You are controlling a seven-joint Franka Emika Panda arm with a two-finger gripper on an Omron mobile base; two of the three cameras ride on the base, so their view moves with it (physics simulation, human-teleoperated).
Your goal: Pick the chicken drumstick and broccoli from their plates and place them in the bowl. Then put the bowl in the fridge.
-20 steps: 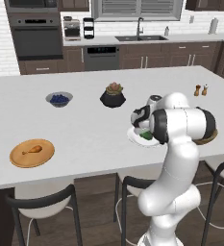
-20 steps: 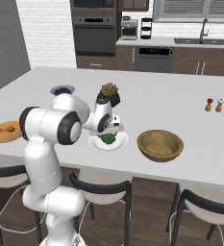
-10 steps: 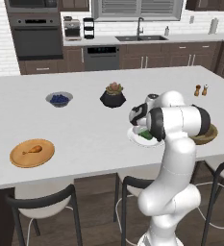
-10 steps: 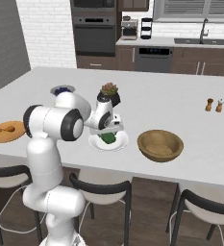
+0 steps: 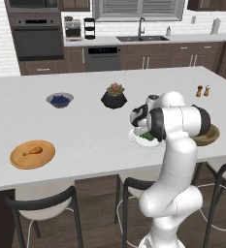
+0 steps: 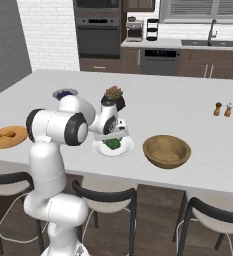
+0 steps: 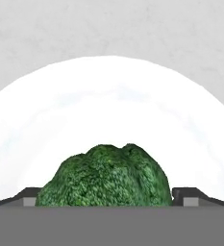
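Broccoli (image 7: 105, 176) on white plate (image 7: 108, 105), lumpy crown up, no clear long axis, between wide jaws.

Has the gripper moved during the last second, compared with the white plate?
Yes. The gripper has moved slightly forward over the broccoli on the white plate.

Dark green broccoli (image 7: 106, 177), white plate (image 7: 108, 101)

two round flat plates — one tan wooden (image 5: 18, 160), one white (image 6: 126, 148); one golden drumstick (image 5: 32, 151), one dark green broccoli floret (image 7: 106, 177), one brown wooden bowl (image 6: 166, 150), two small shakers (image 6: 223, 109).
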